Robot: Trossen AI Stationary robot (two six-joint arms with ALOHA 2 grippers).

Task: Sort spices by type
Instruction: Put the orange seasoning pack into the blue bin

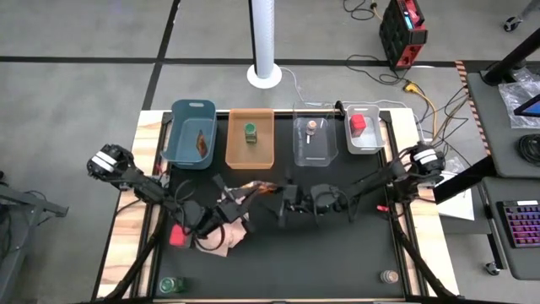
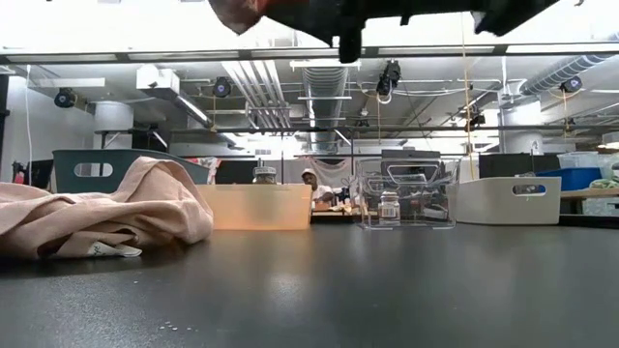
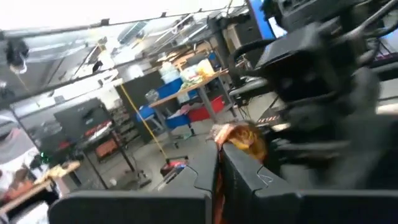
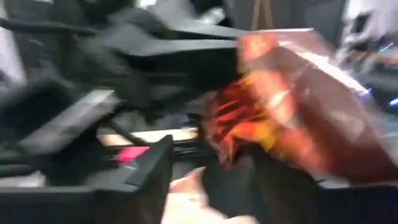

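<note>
1. Your left gripper (image 1: 240, 192) is clamped tight on the foil packet (image 1: 257, 187), up off the table mid-centre.
2. Your right gripper (image 1: 283, 203) sits just beside it, fingers parted.
3. Behind them, four bins (image 1: 251, 152) each hold one spice.

Grey floor (image 1: 76, 34) crossed by black tape lines; a white column (image 1: 264, 38) behind the desk (image 1: 337, 262). Ducts (image 2: 324, 92) hang from the bright ceiling.
</note>
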